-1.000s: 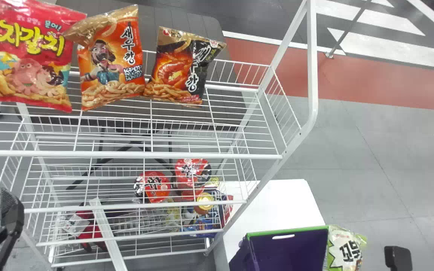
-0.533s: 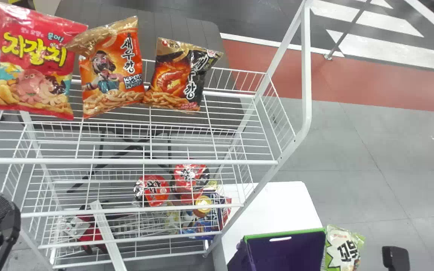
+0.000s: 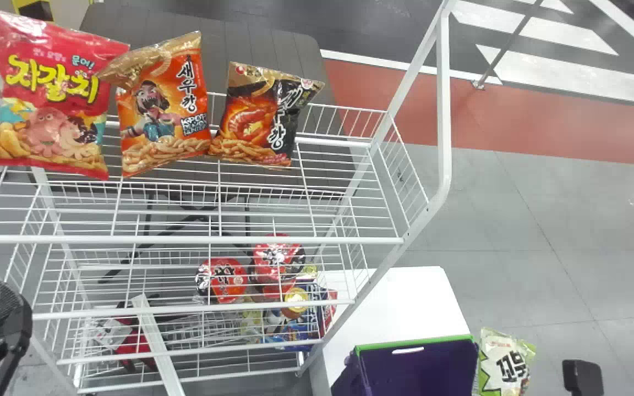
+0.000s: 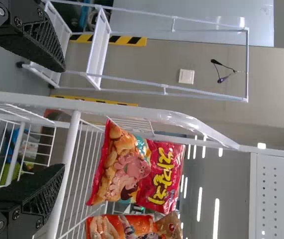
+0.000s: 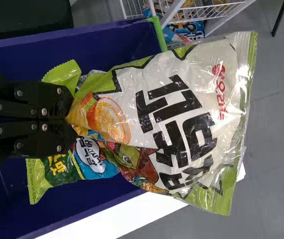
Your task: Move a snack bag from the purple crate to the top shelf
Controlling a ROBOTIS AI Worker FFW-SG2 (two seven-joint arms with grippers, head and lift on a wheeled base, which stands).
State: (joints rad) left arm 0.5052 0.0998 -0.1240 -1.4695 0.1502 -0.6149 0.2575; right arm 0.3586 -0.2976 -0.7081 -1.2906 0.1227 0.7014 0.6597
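Pinching one end of the white-green snack bag (image 5: pixel 181 114), the right gripper (image 5: pixel 72 119) had its fingers nearly together. Bag hung over the purple crate (image 3: pixel 383 345), far end past the rim; other bags (image 5: pixel 57 172) lay under it. Left gripper (image 4: pixel 63 118) was wide apart with nothing in it, parked by the rack's left side. Bag looked light, puffy and soft, with slick film and probably crushable snacks inside. End hold seemed right, squeezing the body likely not; swinging or slipping was the risk. Top shelf (image 3: pixel 185 240) had room in front of three bags (image 3: pixel 163 104).
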